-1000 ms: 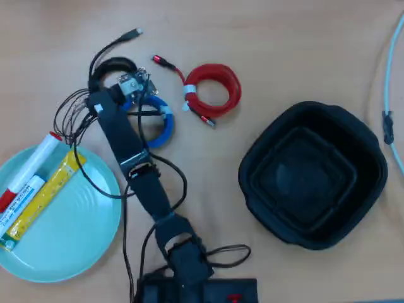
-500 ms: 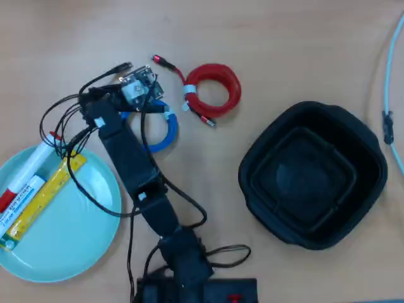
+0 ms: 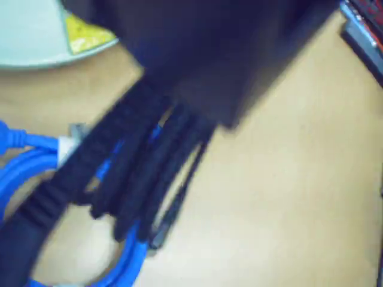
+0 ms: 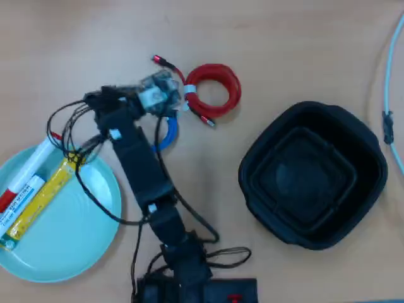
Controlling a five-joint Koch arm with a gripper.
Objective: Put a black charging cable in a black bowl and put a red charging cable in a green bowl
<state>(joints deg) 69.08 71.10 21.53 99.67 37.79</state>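
while the pincer [image 3: 179, 119] grips the black charging cable [image 3: 137, 173] high above the worktop [image 4: 284, 38], the black bowl [image 4: 314, 173] lies well right in the overhead view.

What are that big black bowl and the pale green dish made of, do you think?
The black bowl looks like matte plastic: dull, no sharp glare, with moulded stepped walls and rounded corners. The green dish looks like smooth plastic with a slight sheen, its even mint colour and faint rings suggesting moulding. Neither can be confirmed by sight alone.
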